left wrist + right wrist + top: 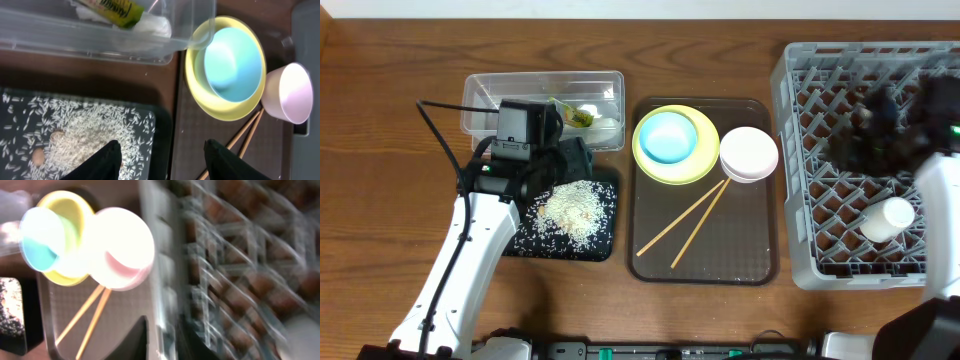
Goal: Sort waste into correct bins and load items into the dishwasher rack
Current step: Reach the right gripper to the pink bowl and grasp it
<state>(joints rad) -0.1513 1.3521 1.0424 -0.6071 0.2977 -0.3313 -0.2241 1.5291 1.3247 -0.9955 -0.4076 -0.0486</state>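
My left gripper (575, 160) (162, 150) is open and empty above the right edge of the black tray (605, 245) (162, 135), which holds rice grains (570, 210) (75, 140). The clear tub (542, 110) (75, 35) holds the snack wrapper (578, 115) (112, 10) and a white scrap (608, 124) (155, 25). The light blue bowl (670, 138) (232, 62) sits in the yellow plate (650, 165) (220, 107), beside the white-pink bowl (748, 152) (292, 92) and two chopsticks (695, 220) (245, 135). My right gripper (850, 140) (162, 335), motion-blurred, is only slightly open over the dishwasher rack (790, 200) (235, 255). The white cup (887, 220) lies in the rack.
The plate, the bowls and the chopsticks rest on a dark brown serving tray (720, 260) between the black tray and the rack. The right wrist view is heavily blurred. The wooden table (380, 180) shows to the left of the bins.
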